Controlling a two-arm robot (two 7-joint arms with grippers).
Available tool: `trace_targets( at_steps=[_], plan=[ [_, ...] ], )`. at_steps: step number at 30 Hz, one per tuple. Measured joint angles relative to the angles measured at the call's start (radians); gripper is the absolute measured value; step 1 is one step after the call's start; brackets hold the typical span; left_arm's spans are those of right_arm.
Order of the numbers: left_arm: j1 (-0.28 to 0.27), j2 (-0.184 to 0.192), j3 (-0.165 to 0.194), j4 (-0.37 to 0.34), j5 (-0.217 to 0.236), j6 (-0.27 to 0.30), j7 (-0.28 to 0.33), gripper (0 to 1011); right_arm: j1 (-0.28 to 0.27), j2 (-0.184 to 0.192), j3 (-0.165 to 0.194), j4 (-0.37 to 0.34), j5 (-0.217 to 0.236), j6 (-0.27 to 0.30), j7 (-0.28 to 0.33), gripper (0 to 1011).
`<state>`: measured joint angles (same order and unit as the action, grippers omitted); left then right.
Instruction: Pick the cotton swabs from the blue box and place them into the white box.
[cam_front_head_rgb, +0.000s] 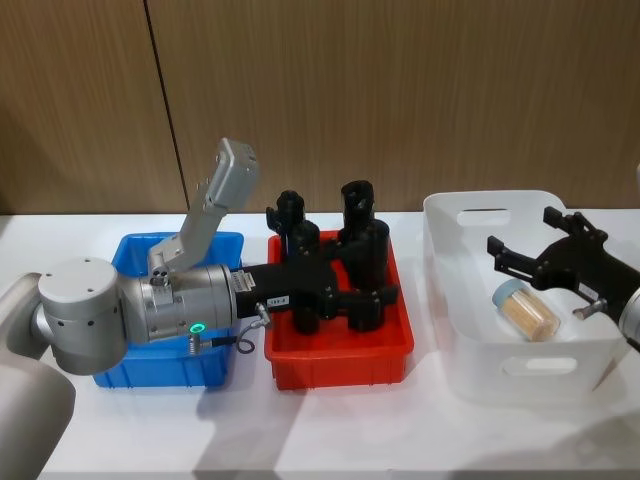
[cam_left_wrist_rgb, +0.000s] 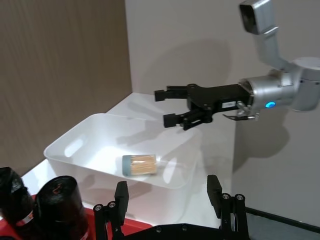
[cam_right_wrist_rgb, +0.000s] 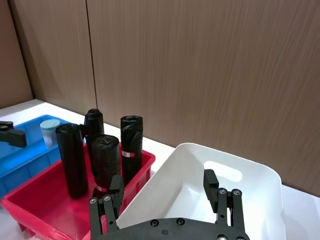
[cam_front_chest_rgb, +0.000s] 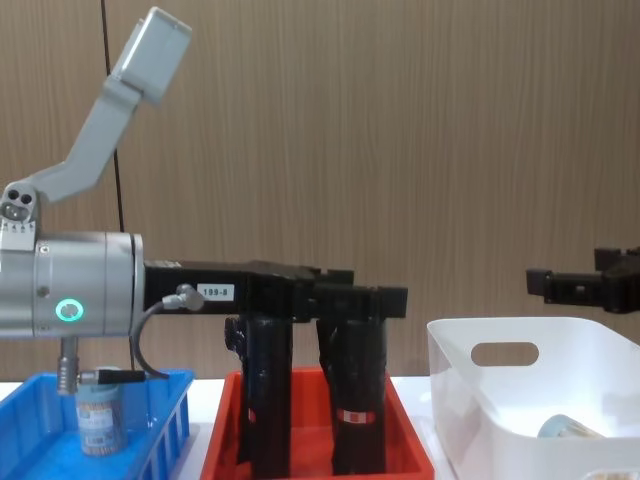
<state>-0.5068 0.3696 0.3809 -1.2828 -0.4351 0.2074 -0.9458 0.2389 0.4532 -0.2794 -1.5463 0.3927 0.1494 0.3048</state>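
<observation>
Blue box mostly hidden, left arm across

This looks like a robot lab or test room. A plain white table stands against a brown wood-panelled wall, with a bare grey wall to one side. On the table, a blue box, a red tray and a white box sit in a tidy row, like a staged sorting set-up.
</observation>
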Motion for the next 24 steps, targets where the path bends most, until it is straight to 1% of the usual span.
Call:
trace_targets(
  at_steps=[1, 4, 10, 12, 15, 23, 24],
  plan=[
    [0.006, 0.000, 0.002, -0.007, 0.005, -0.004, 0.020, 1004, -0.008, -0.004, 0.002, -0.007, -0.003, -0.003, -0.007, 1002],
    [0.015, 0.001, 0.004, -0.018, 0.012, -0.010, 0.049, 1004, -0.036, -0.016, 0.008, -0.031, -0.015, -0.017, -0.033, 1002],
    [0.041, 0.002, 0.012, -0.052, 0.036, -0.029, 0.141, 1004, -0.095, -0.044, 0.021, -0.083, -0.040, -0.044, -0.089, 1002],
    [0.047, 0.002, 0.014, -0.060, 0.041, -0.033, 0.161, 1004, -0.109, -0.050, 0.024, -0.095, -0.045, -0.050, -0.102, 1002],
    [0.059, 0.003, 0.017, -0.075, 0.051, -0.042, 0.202, 1004, -0.146, -0.067, 0.032, -0.127, -0.060, -0.067, -0.136, 1002],
    [0.088, 0.004, 0.025, -0.111, 0.075, -0.063, 0.302, 1004, -0.215, -0.098, 0.046, -0.187, -0.089, -0.098, -0.202, 1002],
    [0.093, 0.004, 0.026, -0.119, 0.081, -0.067, 0.322, 1004, -0.221, -0.101, 0.048, -0.192, -0.091, -0.101, -0.206, 1002]
  ],
)
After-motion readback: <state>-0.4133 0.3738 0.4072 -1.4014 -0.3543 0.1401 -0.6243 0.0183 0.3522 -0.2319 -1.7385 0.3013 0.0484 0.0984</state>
